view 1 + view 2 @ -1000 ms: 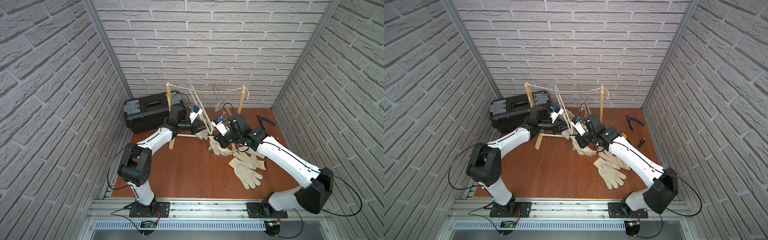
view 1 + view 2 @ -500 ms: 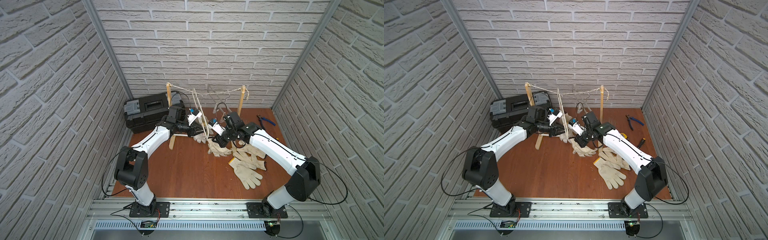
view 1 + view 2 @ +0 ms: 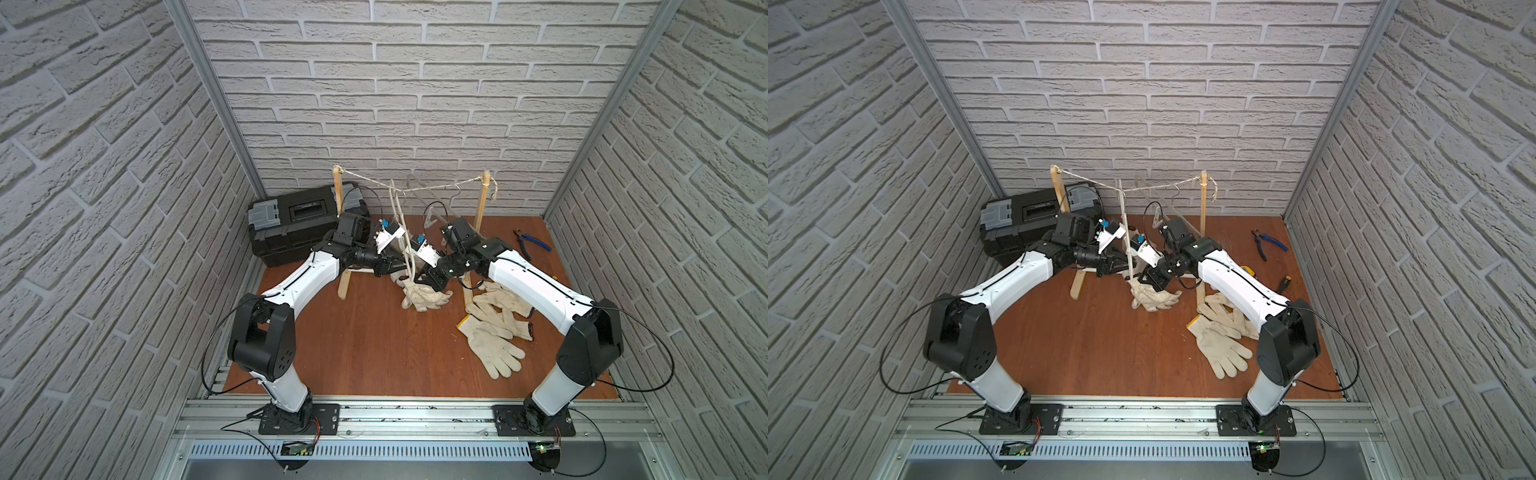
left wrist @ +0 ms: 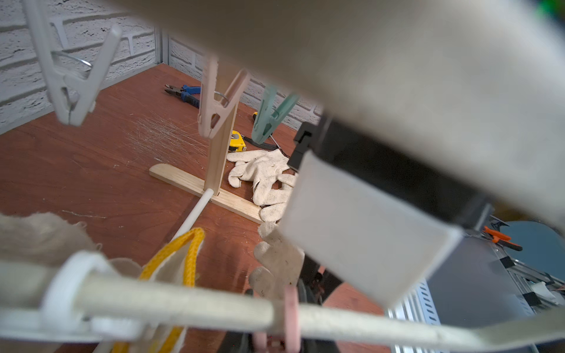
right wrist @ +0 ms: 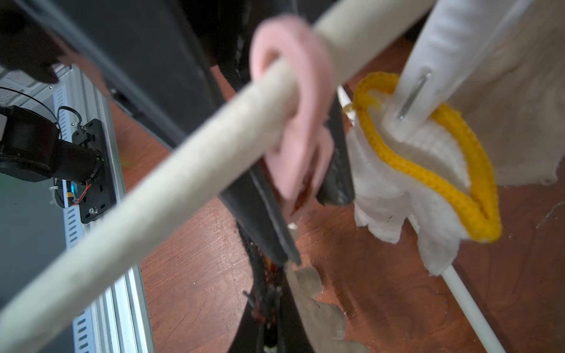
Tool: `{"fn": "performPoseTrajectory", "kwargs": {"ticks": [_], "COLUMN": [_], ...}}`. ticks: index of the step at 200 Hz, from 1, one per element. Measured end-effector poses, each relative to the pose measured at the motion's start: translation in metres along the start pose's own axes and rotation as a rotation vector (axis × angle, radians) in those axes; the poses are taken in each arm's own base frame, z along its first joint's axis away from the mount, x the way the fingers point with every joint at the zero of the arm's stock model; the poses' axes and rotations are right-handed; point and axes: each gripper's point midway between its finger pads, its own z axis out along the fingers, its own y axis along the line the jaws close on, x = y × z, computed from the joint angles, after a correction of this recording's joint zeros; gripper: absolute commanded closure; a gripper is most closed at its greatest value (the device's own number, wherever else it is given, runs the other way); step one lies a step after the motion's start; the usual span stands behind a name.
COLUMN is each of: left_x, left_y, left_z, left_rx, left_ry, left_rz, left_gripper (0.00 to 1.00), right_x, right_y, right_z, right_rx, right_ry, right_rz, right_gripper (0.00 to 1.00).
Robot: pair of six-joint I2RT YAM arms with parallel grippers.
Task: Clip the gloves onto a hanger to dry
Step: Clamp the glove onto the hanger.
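Note:
A white hanger (image 3: 402, 232) hangs tilted from the string; its bar (image 5: 183, 171) carries a pink clip (image 5: 293, 101) and a white clip (image 5: 428, 76). The white clip holds a yellow-cuffed glove (image 5: 428, 171). My left gripper (image 3: 398, 270) is shut on the pink clip (image 4: 291, 305), its black fingers (image 5: 260, 220) pinching both sides. Just under that clip, my right gripper (image 3: 424, 279) is shut on another off-white glove (image 5: 318, 308), whose fingers (image 4: 278, 259) show in the left wrist view. Both gloves hang above the table (image 3: 1152, 297). More gloves (image 3: 494, 328) lie in a pile to the right.
Two wooden posts (image 3: 338, 195) (image 3: 482, 208) carry the string. A clear hanger (image 3: 436, 212) hangs beside the white one, with more clips (image 4: 214, 107). A black toolbox (image 3: 299, 220) sits back left. Blue pliers (image 3: 532, 241) and a yellow tape measure (image 4: 237, 142) lie back right.
The left gripper has drawn the hanger's lower end toward the front. The right gripper has moved left with its glove, close up to the pink clip.

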Motion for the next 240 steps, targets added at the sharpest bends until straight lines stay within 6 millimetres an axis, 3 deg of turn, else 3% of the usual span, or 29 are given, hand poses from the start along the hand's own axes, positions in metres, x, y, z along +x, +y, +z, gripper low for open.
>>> {"fn": "performPoseTrajectory", "kwargs": {"ticks": [133, 174, 195, 240], "left_x": [-0.001, 0.000, 0.000, 0.002], "left_y": [-0.003, -0.003, -0.003, 0.001], "left_z": [-0.001, -0.001, -0.001, -0.003], "left_rx": [0.010, 0.008, 0.003, -0.019], "left_ry": [0.009, 0.015, 0.018, 0.027], "left_rz": [0.003, -0.006, -0.009, -0.023], "left_gripper": [0.91, 0.79, 0.65, 0.52], "right_x": [-0.017, -0.017, -0.018, -0.021], "right_y": [-0.005, -0.004, -0.005, -0.006], "right_z": [-0.009, -0.008, -0.007, -0.007], "right_rx": [-0.048, -0.062, -0.064, -0.057], "right_ry": [-0.102, -0.114, -0.122, -0.135], "right_rz": [0.015, 0.032, 0.033, 0.034], "right_gripper": [0.97, 0.96, 0.93, 0.86]}}
